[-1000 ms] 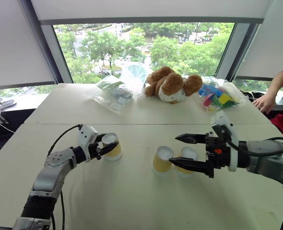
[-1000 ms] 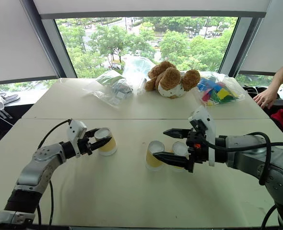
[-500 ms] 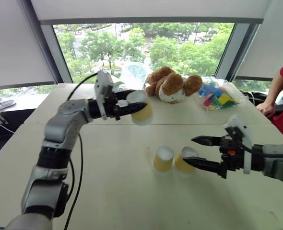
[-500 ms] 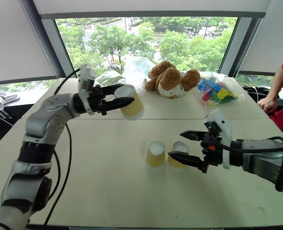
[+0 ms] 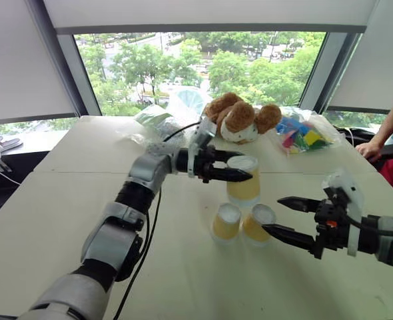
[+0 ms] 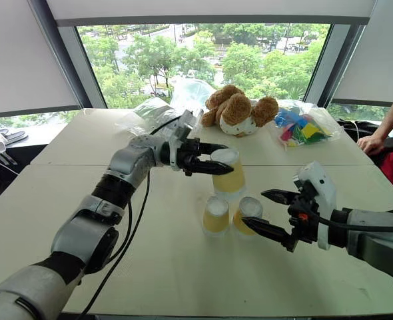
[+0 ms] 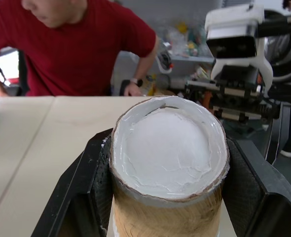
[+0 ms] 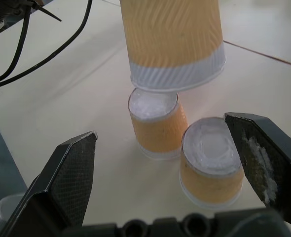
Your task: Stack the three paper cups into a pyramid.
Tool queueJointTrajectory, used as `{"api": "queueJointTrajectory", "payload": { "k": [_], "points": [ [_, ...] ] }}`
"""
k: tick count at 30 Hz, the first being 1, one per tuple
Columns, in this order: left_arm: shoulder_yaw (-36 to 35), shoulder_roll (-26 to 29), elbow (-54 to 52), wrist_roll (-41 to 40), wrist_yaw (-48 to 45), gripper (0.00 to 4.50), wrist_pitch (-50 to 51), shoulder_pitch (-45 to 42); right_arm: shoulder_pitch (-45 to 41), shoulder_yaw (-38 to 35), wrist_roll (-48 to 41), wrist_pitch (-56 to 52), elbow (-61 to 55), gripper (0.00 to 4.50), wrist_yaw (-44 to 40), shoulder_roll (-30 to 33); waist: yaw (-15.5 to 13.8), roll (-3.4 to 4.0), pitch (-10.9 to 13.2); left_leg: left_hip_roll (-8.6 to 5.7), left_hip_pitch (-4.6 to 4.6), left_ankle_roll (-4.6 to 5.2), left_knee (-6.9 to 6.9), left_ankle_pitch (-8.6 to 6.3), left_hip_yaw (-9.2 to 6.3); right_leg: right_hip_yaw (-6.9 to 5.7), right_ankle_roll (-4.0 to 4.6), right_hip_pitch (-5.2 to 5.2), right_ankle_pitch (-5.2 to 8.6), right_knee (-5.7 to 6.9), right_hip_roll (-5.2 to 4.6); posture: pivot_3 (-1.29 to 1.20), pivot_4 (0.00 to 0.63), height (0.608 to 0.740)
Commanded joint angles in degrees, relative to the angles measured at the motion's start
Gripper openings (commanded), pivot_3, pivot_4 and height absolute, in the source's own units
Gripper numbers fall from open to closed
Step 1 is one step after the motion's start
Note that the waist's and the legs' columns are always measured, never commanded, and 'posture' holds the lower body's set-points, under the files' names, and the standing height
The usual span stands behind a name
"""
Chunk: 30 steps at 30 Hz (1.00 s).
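Observation:
Two of the paper cups (image 5: 226,222) (image 5: 257,223) stand upside down, side by side, on the middle of the table (image 5: 183,267). My left gripper (image 5: 240,168) is shut on the third cup (image 5: 244,181), also upside down, holding it just above and slightly behind the pair. In the left wrist view its black fingers (image 7: 89,173) clamp both sides of that cup (image 7: 167,148). My right gripper (image 5: 286,217) hovers open to the right of the pair, with nothing between its fingers (image 8: 71,173). The right wrist view shows both standing cups (image 8: 158,123) (image 8: 212,165) below the held cup (image 8: 172,39).
A teddy bear (image 5: 240,120) lies at the table's far edge. Clear plastic bags (image 5: 160,127) are on its left and a bag of coloured blocks (image 5: 303,133) on its right. A person in red (image 5: 383,143) sits at the far right corner.
My left gripper lifted the cup from the table's left side and carried it right, over the pair. My right gripper drew back to the right, still open.

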State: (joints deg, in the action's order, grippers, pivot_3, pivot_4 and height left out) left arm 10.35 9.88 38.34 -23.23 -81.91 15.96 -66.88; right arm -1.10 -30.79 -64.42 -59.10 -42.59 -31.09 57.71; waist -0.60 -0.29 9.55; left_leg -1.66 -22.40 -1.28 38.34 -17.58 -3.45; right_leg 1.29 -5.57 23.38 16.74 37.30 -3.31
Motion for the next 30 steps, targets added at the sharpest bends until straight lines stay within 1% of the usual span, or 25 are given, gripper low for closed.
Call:
{"api": "queueJointTrajectory", "payload": {
  "k": [1,5,11,18,19,22,28,30],
  "points": [
    [0.3,-1.4,2.8,2.7,-1.6,2.31,-4.9,-2.0,1.9,-4.5,-3.0,-0.2,-2.4,4.50,1.9,0.3,-0.1,0.00,0.0,0.00,0.00,0.00,0.00,0.00,0.00,0.00,0.00,0.00,0.00,0.00,0.00,0.00,0.150,0.740],
    [0.9,-3.3,6.4,5.6,-3.1,2.31,-8.8,-2.2,4.7,-6.3,-5.2,0.0,-3.5,4.50,3.8,0.1,-0.1,-0.01,0.0,0.00,0.00,0.00,0.01,0.00,0.00,0.00,0.00,-0.01,0.00,0.00,0.00,0.00,0.150,0.740],
    [0.7,-5.1,8.7,7.7,-4.2,2.31,-11.5,-2.5,6.0,-6.3,-5.7,1.1,-4.0,4.50,5.5,0.2,-0.1,-0.01,0.0,-0.01,0.00,0.01,0.03,0.00,0.00,0.01,-0.01,-0.02,0.00,0.01,0.00,0.00,0.150,0.740],
    [1.0,-5.5,11.0,10.5,-4.6,2.31,-16.7,-1.9,6.3,-5.4,-5.1,2.5,-3.9,4.50,6.4,0.2,-0.1,-0.02,0.0,-0.01,0.01,0.01,0.06,0.00,0.00,0.00,-0.01,-0.04,-0.01,0.03,0.01,0.00,0.150,0.740],
    [0.9,-5.5,11.1,10.5,-4.7,3.34,-17.1,-1.8,6.4,-5.2,-4.9,2.7,-3.9,4.50,6.4,0.2,-0.1,-0.02,0.0,0.00,0.02,0.01,0.08,0.00,0.00,0.00,-0.02,-0.05,-0.01,0.04,0.01,0.00,0.150,0.740],
    [0.3,-5.6,10.8,10.3,-4.7,4.46,-17.4,-1.5,6.5,-4.8,-4.4,3.2,-3.8,4.50,6.5,0.1,-0.1,-0.03,0.0,0.00,0.01,0.01,0.12,0.00,-0.01,0.00,-0.02,-0.05,-0.01,0.06,0.02,0.00,0.150,0.740],
    [-1.7,-5.4,8.9,8.1,-5.0,4.46,-14.1,-2.5,6.3,-3.6,-3.6,4.1,-3.0,4.50,6.3,0.3,-0.1,-0.03,0.0,0.00,-0.01,0.07,0.22,-0.03,-0.01,0.00,-0.02,-0.05,-0.01,0.10,0.03,0.00,0.150,0.740],
    [-2.9,-5.1,7.9,7.1,-5.0,4.46,-11.9,-3.4,6.4,-3.4,-3.3,4.3,-2.9,4.50,6.0,0.3,-0.1,-0.03,0.0,0.04,-0.07,0.24,0.42,-0.13,-0.01,0.00,-0.02,-0.05,-0.01,0.17,0.08,0.00,0.150,0.740]
  ]
}}
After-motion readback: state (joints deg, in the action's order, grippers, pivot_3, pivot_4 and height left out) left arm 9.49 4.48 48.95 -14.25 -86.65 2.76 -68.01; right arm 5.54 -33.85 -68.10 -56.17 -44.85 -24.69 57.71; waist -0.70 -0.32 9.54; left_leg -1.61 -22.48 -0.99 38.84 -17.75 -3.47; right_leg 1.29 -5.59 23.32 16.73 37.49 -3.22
